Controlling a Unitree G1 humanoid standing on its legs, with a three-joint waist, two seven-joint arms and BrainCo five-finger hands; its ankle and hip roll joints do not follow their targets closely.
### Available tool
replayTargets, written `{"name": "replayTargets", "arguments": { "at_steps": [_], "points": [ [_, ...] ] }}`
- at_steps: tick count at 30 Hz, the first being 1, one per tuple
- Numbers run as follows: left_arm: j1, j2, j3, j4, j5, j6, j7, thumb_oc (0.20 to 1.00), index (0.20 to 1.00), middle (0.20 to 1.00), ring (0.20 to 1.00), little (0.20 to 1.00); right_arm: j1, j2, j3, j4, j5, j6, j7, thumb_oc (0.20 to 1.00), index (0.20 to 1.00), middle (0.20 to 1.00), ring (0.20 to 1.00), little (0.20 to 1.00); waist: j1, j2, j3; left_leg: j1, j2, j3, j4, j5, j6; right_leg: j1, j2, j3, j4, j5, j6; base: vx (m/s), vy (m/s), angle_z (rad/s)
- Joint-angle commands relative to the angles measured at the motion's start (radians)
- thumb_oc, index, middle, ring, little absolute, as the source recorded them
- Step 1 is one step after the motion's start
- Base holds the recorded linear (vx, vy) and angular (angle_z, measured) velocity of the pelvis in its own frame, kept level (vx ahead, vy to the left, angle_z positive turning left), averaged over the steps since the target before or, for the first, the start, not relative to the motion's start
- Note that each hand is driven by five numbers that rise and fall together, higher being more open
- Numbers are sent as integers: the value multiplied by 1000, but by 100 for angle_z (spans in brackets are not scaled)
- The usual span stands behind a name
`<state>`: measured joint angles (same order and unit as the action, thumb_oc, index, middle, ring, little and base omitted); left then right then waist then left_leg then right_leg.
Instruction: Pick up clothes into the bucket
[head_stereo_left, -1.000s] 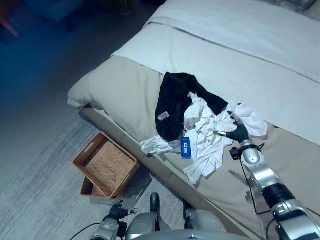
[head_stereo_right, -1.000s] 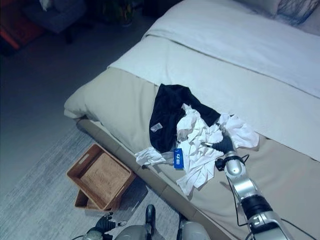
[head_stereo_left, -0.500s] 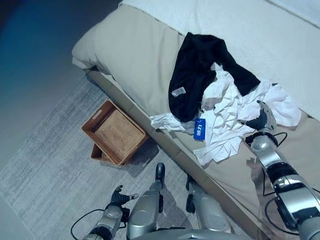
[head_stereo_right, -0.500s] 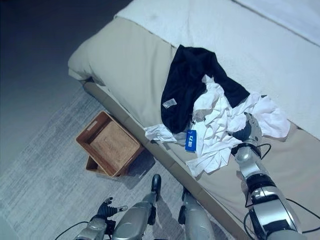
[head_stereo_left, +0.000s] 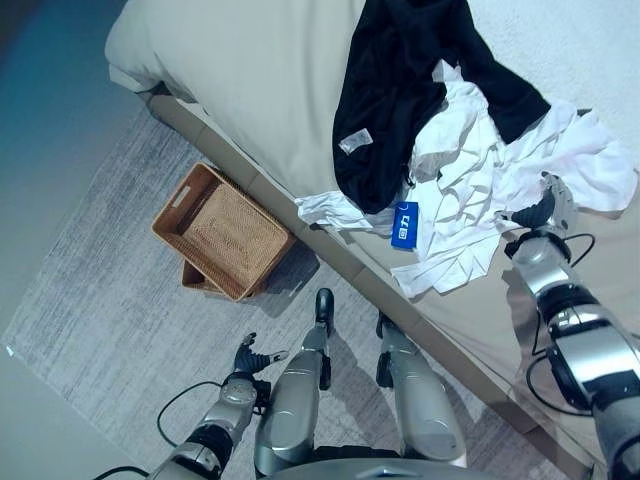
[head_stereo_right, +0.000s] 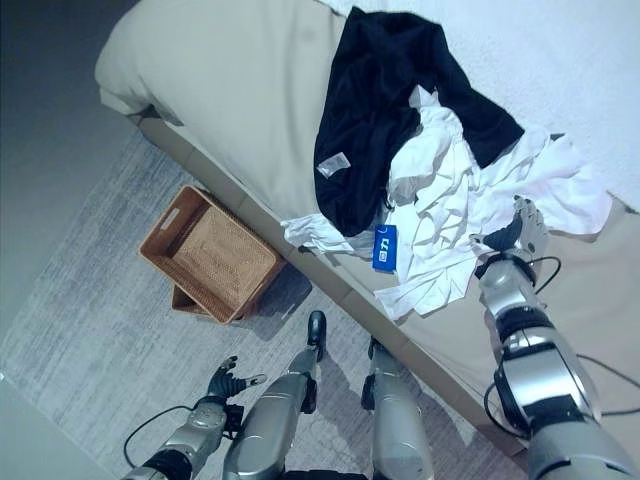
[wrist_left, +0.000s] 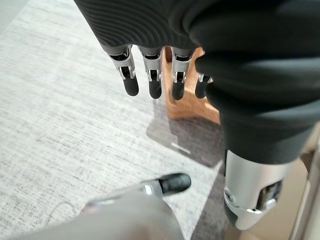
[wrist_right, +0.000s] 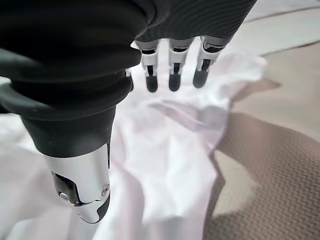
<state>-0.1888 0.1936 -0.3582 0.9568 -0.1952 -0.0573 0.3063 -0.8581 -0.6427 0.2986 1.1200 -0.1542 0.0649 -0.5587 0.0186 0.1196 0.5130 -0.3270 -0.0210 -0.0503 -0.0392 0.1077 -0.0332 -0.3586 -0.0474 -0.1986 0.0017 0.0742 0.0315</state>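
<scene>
The clothes lie in a loose heap on the bed (head_stereo_left: 250, 90), near its lower edge: a black garment (head_stereo_left: 400, 90) on top and a white garment (head_stereo_left: 480, 190) crumpled under and beside it. One white end hangs a little over the edge of the bed, toward the woven basket (head_stereo_left: 222, 232), which stands on the floor just beside the bed.

The right hand (wrist_right: 172, 62) hovers above the white garment at the side of the heap far from the basket; its fingers are straight and apart, and they hold nothing. The left hand (wrist_left: 155, 75) hangs low over the rug (head_stereo_left: 90, 330), near the basket, with fingers relaxed and empty.

The cloth looks light, soft and limp, so I judge it will sag and trail when lifted. A thick fold in the middle of the white garment seems a better place to pinch than a thin corner.

The heap has no clear direction. Its long axis runs roughly along the edge of the bed.
</scene>
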Motion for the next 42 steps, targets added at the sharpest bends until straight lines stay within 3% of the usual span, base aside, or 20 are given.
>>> {"name": "replayTargets", "arguments": {
  "at_steps": [1,9,16,17,18,19,23,29,37,42],
  "points": [
    [-9,-28,-42,14,-76,-13,32,1000,1000,1000,1000,1000,-114,-82,66,63,51,-7,-47,1000,1000,1000,1000,1000,12,-31,4,-70,-27,34,122,-57,38,-107,-84,9,205,-73,34,0,0,0],
    [-45,-39,-72,-4,-122,-21,49,1000,1000,1000,1000,1000,-263,-140,139,202,72,11,-16,1000,1000,1000,1000,1000,23,-12,7,-204,-47,21,198,-72,37,-238,-99,12,288,-91,28,5,-12,4],
    [-64,-45,-83,3,-134,-26,58,1000,1000,1000,1000,1000,-312,-166,171,217,62,11,-22,1000,1000,1000,1000,1000,29,-5,7,-228,-51,12,183,-63,37,-277,-106,11,302,-99,30,17,0,8],
    [-69,-46,-87,-1,-137,-29,59,1000,1000,1000,1000,1000,-321,-170,176,216,64,8,-20,605,605,605,605,605,30,-5,7,-231,-52,12,176,-60,37,-282,-107,11,299,-97,31,16,-4,10],
    [-72,-48,-89,0,-138,-29,59,1000,1000,1000,1000,1000,-325,-173,179,217,67,6,-14,344,344,344,344,344,30,-5,7,-232,-53,11,173,-59,37,-281,-107,11,295,-96,32,13,-3,10],
    [-72,-48,-89,0,-138,-29,59,1000,1000,1000,1000,1000,-326,-173,179,217,67,6,-14,200,200,200,200,200,30,-4,7,-232,-53,11,173,-59,37,-281,-107,11,295,-96,32,10,-11,7],
    [-88,-51,-92,-4,-137,-30,58,1000,1000,1000,1000,1000,-331,-172,171,212,93,-4,-9,200,200,200,200,200,29,-7,7,-232,-55,5,166,-55,36,-280,-111,7,287,-91,34,9,-3,5],
    [-100,-47,-65,3,-138,-29,59,1000,1000,1000,1000,1000,-292,-142,135,102,172,-48,-15,200,200,200,200,200,10,-38,7,-207,-54,10,157,-60,34,-248,-104,13,253,-77,38,0,0,0],
    [-75,-12,14,37,-118,-19,58,1000,1000,1000,1000,1000,-159,-151,22,-265,231,-110,-62,200,200,200,200,200,-33,-112,7,-119,-41,49,170,-89,32,-139,-86,44,187,-36,53,-14,18,-10],
    [-33,19,82,47,-86,-4,41,1000,1000,1000,1000,1000,28,-161,-144,-522,243,-151,-81,200,200,200,200,200,-49,-149,-38,-12,-34,84,130,-96,37,-35,-73,58,119,-2,68,35,15,-28]
  ]
}}
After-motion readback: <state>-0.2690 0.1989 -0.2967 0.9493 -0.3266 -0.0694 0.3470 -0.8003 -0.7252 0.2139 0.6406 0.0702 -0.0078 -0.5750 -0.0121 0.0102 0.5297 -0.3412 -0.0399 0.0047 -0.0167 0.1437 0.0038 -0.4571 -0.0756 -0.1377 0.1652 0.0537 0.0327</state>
